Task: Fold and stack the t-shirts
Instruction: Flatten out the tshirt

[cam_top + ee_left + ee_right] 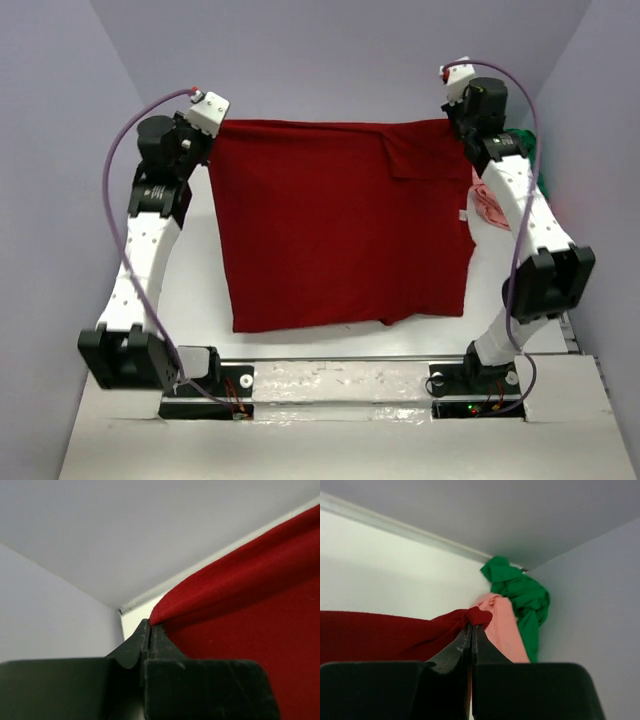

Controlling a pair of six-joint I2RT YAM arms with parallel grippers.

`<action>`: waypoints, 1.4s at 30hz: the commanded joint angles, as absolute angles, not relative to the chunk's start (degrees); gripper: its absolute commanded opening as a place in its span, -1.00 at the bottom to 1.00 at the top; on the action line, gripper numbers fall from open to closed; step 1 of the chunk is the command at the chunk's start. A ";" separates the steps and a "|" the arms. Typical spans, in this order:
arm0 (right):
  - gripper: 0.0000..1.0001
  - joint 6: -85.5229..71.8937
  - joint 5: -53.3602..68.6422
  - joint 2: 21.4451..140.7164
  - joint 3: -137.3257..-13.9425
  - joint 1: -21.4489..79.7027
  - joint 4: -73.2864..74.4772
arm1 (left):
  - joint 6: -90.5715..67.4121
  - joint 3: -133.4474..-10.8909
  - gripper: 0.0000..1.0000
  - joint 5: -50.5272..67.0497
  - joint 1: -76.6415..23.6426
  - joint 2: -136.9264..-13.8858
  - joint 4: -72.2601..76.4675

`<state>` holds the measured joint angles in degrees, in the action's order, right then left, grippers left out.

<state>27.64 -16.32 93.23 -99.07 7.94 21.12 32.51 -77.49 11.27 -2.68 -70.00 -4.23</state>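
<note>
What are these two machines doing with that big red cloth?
Two robot arms are handling a dark red t-shirt, the first step in folding it. The left end effector is shut on one far corner and the right end effector on the other, so that edge is stretched between them over the white table. A salmon pink t-shirt and a bright green t-shirt lie bunched in the far right corner, not yet folded.
</note>
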 commanded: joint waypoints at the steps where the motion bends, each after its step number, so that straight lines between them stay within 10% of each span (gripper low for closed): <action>1: -1.00 29.26 -17.75 99.91 -107.98 6.60 14.33 | 31.99 -79.26 -1.00 6.85 -1.58 -77.39 5.71; 12: -1.00 29.18 -17.67 111.19 -127.96 6.59 19.42 | 28.13 -96.15 -1.00 7.81 -1.58 -88.51 1.67; 31: -1.00 24.78 -17.84 60.76 -92.63 6.59 22.94 | 33.84 -73.11 -1.00 15.03 -1.67 -42.73 -14.23; 42: -1.00 27.68 -19.95 68.79 -102.22 6.59 22.51 | 32.96 -84.12 -1.00 14.50 -1.41 -51.67 -12.05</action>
